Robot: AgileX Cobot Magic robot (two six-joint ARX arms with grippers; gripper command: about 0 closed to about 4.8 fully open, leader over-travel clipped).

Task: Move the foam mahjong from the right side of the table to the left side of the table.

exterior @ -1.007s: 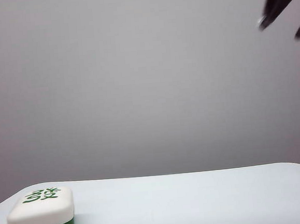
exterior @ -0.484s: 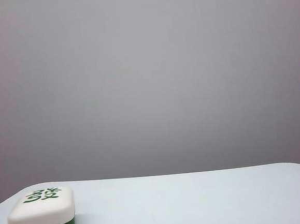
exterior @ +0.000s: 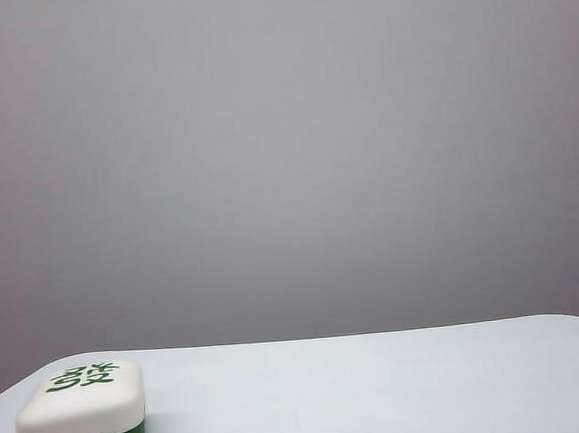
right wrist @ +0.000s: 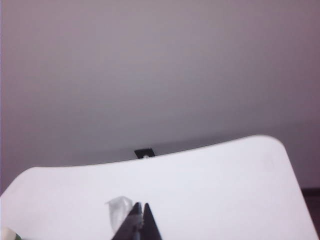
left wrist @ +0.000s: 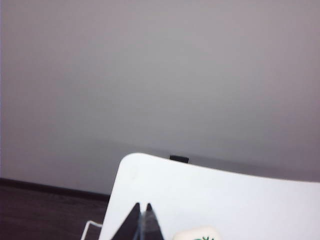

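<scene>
Resting flat at the near left corner of the table [exterior: 383, 380], the foam mahjong [exterior: 81, 415] is a soft-looking block with rounded corners, its thick upper part matte white, its base layer dark green, and green characters printed on its top face. Smooth, plain white and faintly glossy, the tabletop has rounded corners and its far edge runs straight across the exterior view against a bare grey wall. Bare surface stretches from the block to the right edge. Neither arm shows in the exterior view. Seen from its own wrist camera, the left gripper [left wrist: 141, 222] hangs above the left end of the table with its dark pointed jaws pressed together on nothing, the block's corner just beside them. Likewise, the right gripper [right wrist: 138, 222] has its jaws closed and empty over the tabletop.
</scene>
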